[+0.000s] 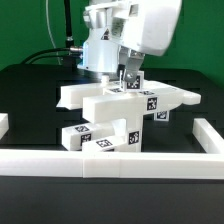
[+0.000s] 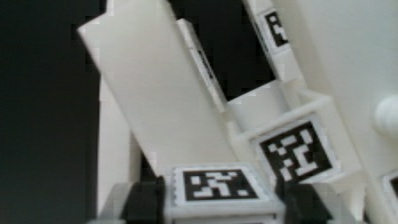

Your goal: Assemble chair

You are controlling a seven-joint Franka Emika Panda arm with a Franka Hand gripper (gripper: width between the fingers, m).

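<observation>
While the gripper (image 1: 130,75) clamps a tagged piece (image 2: 215,186) on the chair (image 1: 100,101), a square, level twist seems best; tilt would likely jam it.

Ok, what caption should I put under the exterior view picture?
Robot gripper pinches a tagged white piece on top of the half-built chair.

Read the exterior view as a clock face, with the chair (image 1: 118,112) at the hub in the middle of the bench (image 1: 30,100). You have its wide flat piece (image 1: 110,98) lying on top, running from 9 to 3 o'clock over blocky pieces (image 1: 95,138) stacked toward 6 and 7. An upright piece (image 1: 132,82) stands on it toward 12, between the jaws. The border rail (image 1: 110,163) runs along 6 o'clock and turns back at 3 and 9, apart from the chair.
</observation>
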